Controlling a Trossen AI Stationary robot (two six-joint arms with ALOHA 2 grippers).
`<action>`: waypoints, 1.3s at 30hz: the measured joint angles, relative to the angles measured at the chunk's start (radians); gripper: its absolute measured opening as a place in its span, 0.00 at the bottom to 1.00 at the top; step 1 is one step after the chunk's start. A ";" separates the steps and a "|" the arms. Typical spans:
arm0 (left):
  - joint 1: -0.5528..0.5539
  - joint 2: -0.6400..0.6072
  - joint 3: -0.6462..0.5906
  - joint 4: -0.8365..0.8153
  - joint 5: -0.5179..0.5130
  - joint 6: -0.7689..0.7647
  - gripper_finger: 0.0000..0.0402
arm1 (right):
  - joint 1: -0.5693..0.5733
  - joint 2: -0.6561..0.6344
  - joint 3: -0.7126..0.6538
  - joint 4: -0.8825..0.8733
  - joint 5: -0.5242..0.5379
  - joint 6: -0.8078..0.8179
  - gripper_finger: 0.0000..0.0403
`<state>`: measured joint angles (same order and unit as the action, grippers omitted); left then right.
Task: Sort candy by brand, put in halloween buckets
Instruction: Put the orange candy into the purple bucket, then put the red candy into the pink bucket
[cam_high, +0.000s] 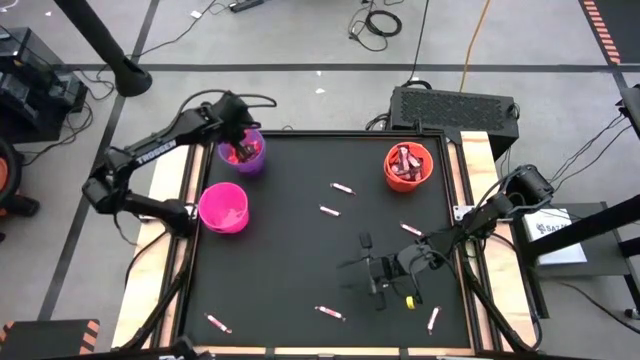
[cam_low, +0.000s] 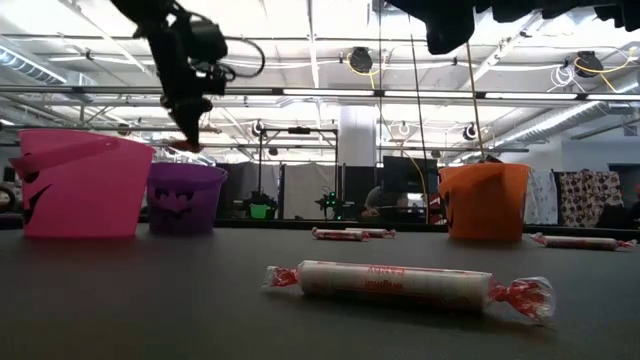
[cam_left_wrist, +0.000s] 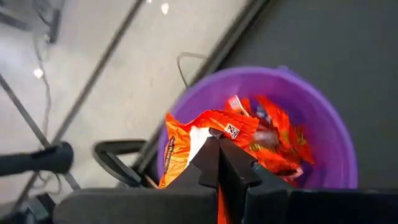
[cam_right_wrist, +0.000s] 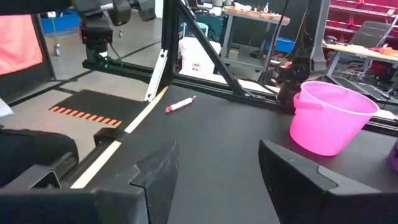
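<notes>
My left gripper (cam_high: 238, 143) hangs over the purple bucket (cam_high: 246, 156) at the table's far left, shut on a shiny orange candy packet (cam_left_wrist: 189, 140). More orange packets (cam_left_wrist: 280, 140) lie inside that bucket. The pink bucket (cam_high: 222, 207) stands just nearer on the left. The orange bucket (cam_high: 408, 167), at the far right, holds dark red bars. My right gripper (cam_high: 365, 268) hovers open and level above the table's near right part, nothing between its fingers. Pinkish-white candy sticks (cam_high: 343, 188) lie scattered on the black table. My left gripper pinches the orange packet between its two shut fingers (cam_left_wrist: 219, 163), on the packet's part (cam_left_wrist: 211, 134) nearest the fingertips. The fingers slant down from above. The packet is lifted clear and hangs over the purple bucket's opening (cam_left_wrist: 261, 99).
More sticks lie at mid-table (cam_high: 329, 210), at the right (cam_high: 411, 229) and along the near edge (cam_high: 330, 313) (cam_high: 218, 323) (cam_high: 433, 318). One stick (cam_low: 390, 282) lies close before the low camera. A small yellow object (cam_high: 409, 301) sits by the right gripper.
</notes>
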<state>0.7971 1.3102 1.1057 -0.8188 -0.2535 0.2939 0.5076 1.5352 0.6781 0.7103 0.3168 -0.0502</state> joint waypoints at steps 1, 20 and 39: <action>0.009 0.010 -0.008 -0.001 0.012 -0.001 0.01 | -0.001 0.000 0.000 -0.004 0.000 -0.002 0.53; 0.016 0.084 -0.031 0.017 0.017 -0.059 0.37 | -0.011 0.000 0.000 -0.012 0.000 0.012 0.53; -0.390 -0.088 -0.028 0.100 0.389 -0.282 0.39 | 0.033 0.000 0.000 -0.012 -0.005 0.305 0.53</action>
<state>0.4071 1.2217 1.0776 -0.7186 0.1355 0.0124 0.5407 1.5356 0.6781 0.6987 0.3119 0.2550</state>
